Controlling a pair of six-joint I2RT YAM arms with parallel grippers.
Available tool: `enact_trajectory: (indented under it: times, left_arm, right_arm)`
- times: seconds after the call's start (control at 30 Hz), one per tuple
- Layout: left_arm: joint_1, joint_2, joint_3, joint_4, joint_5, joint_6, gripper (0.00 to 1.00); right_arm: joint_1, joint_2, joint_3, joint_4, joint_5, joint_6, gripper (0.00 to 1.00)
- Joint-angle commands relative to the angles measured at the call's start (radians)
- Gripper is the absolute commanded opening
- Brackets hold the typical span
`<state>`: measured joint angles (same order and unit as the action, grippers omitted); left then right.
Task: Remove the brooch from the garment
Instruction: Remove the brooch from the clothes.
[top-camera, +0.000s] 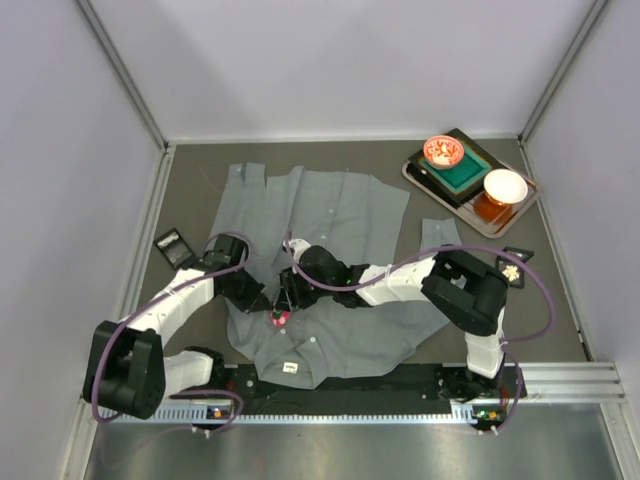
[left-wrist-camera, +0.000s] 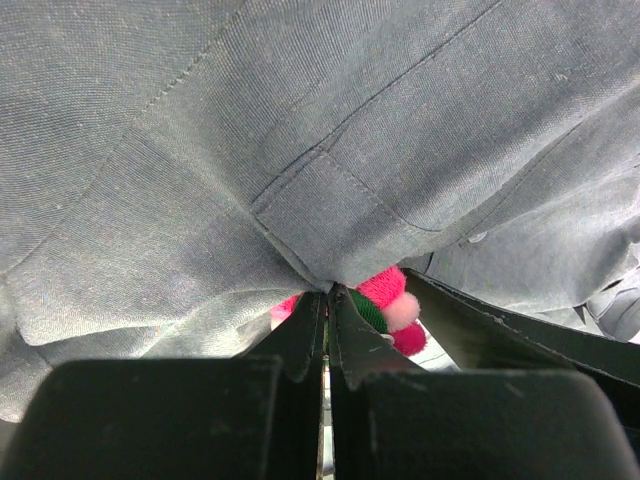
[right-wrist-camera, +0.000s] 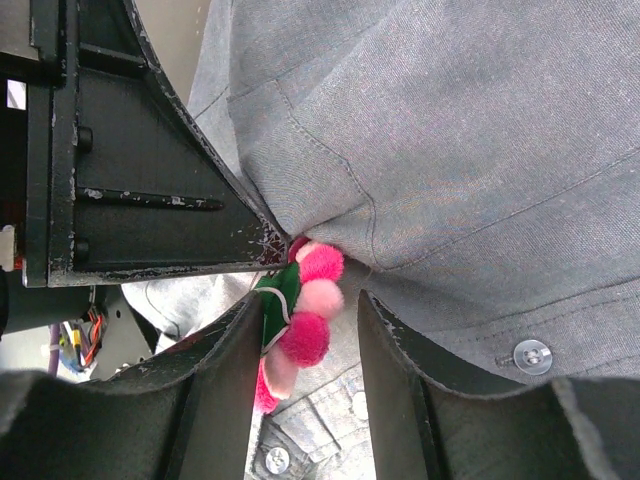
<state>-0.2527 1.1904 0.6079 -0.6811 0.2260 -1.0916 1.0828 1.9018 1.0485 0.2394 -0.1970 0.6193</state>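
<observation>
Leftmost in the top view, a small black card-like item (top-camera: 170, 245) is lying on the dark worktop (top-camera: 200, 170), close to the left wall, with only a narrow strip of room around it. Beside it the garment (top-camera: 340, 215) is spreading across the middle, its collar pointing toward the lower edge of the frame. A white label (top-camera: 291, 367) is showing at the collar, its writing too small to read. The left end effector (top-camera: 266, 303) is pinching a fold of the grey cloth, its jaws pressed together on it. Just right of it, at lower centre, the brooch (top-camera: 279, 318) of pink pom-poms on green is sitting on the shirt. The right end effector (top-camera: 290, 298) is standing open, jaws flanking the brooch without clamping it. Bare worktop is lying open above the shirt. At upper right a tray (top-camera: 412, 172) is carrying a red bowl (top-camera: 443, 151) and a white bowl (top-camera: 505, 186) near the right wall.
</observation>
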Motion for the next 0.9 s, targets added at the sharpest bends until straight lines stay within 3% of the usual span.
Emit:
enact_trajectory:
  times: [0.0, 0.53, 0.87]
  left_arm:
    - [-0.003, -0.002, 0.027, -0.018, -0.008, -0.008, 0.00]
    - [-0.011, 0.006, 0.035, -0.029, -0.030, -0.022, 0.00]
    - [-0.017, 0.014, 0.050, -0.066, -0.050, -0.048, 0.00]
  right_arm:
    - [0.019, 0.010, 0.039, 0.023, -0.015, -0.010, 0.43]
    - [0.029, 0.013, 0.097, -0.034, -0.030, -0.007, 0.45]
    - [0.057, 0.017, 0.124, -0.101, 0.042, -0.009, 0.48]
